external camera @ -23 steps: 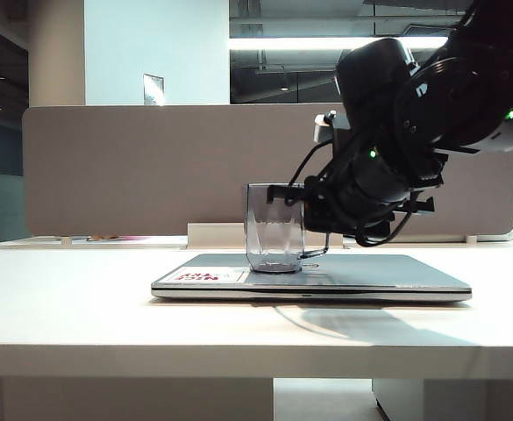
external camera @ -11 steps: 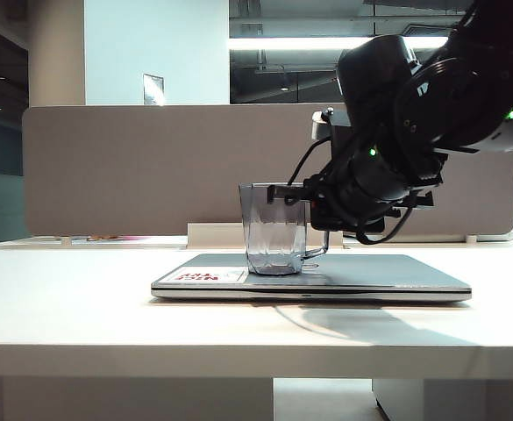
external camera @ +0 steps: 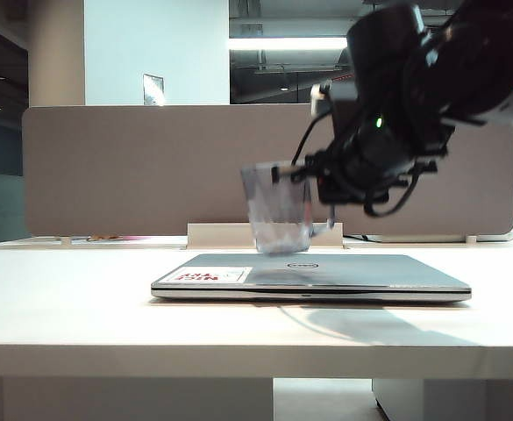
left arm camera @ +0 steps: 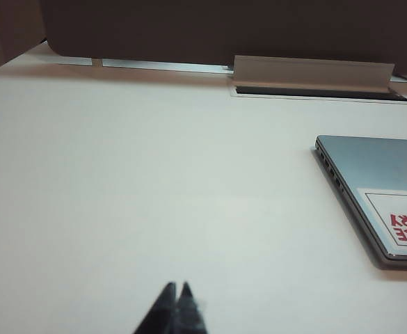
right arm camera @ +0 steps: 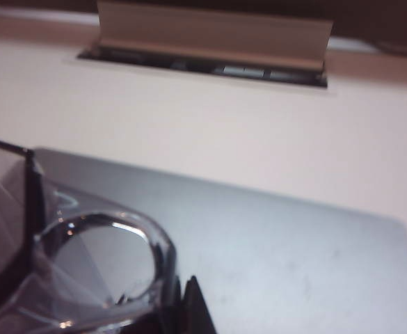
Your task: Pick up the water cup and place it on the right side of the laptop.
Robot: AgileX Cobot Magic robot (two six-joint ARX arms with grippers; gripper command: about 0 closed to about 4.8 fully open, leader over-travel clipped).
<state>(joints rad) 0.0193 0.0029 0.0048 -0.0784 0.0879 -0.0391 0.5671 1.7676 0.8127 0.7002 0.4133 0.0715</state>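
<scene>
Exterior view: your right claw (external camera: 313,197) is clenched on the water cup (external camera: 278,210), lifted just clear above the laptop (external camera: 326,274) lid, tilted. Rim-only grip, so it could slip if you swing fast. Left claw (left arm camera: 176,300), pinched together, sits over the counter (left arm camera: 154,195) left of laptop.

A ceiling strip light (external camera: 287,42) glows far overhead; the lifted water cup (external camera: 279,209) is motion-blurred, and the right wrist view looks soft and pinkish.
</scene>
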